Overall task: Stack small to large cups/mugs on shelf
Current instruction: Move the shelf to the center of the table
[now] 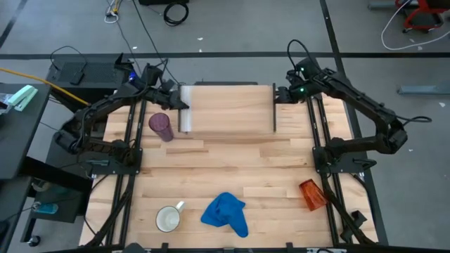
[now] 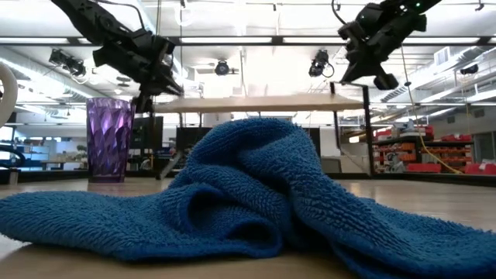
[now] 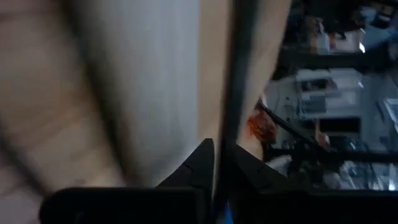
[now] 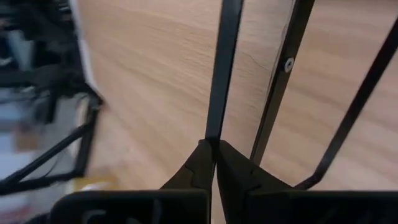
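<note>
Blue cloth (image 1: 226,213) lies crumpled at the bench (image 1: 232,169) near edge, filling the low view's foreground. Shelf (image 1: 228,108): far centre, long axis across the bench, white strip at its left end. Left claw (image 1: 178,102) closed on that end's black leg; right claw (image 1: 280,94) closed on the opposite leg. Purple cup (image 1: 161,126) upright beside the strip (empty); white mug (image 1: 169,218) near-left, mouth up; orange cup (image 1: 311,194) tipped over, near-right.

Your wooden table (image 1: 232,161) holds the shelf (image 1: 228,107), purple cup (image 1: 161,126), white mug (image 1: 169,218), blue cloth (image 1: 226,213) — and orange cup (image 1: 312,194), tipped over.
</note>
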Controlling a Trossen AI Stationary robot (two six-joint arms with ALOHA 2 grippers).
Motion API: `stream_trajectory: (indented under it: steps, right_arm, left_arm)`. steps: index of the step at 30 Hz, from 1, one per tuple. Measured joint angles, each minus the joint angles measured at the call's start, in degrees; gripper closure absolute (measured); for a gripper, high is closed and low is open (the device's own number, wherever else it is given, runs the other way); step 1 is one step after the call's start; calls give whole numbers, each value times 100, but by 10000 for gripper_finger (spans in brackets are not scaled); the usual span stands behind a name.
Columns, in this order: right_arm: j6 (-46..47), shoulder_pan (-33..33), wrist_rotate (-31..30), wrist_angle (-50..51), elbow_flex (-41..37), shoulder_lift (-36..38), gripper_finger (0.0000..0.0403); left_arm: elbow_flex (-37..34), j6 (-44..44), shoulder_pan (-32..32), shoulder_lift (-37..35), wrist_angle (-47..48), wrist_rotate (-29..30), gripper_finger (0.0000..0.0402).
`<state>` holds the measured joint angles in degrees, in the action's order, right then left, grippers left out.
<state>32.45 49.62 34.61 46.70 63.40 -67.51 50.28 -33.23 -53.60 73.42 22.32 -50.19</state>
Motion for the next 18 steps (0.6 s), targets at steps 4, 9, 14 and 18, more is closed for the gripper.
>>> stream_trajectory:
  steps: [4,9,14,18]
  right_arm:
    - [277,-252,336,89,8,7,390]
    - [543,-303,194,98,8,4,391]
    - [625,-312,200,394,8,4,391]
    - [659,-323,253,750,8,85,391]
  left_arm:
    - [20,-287,177,-5,-24,-160,378]
    - [186,-413,198,-8,-69,-157,385]
    - [234,-506,216,-8,140,-187,385]
    - [232,-432,234,42,601,-167,384]
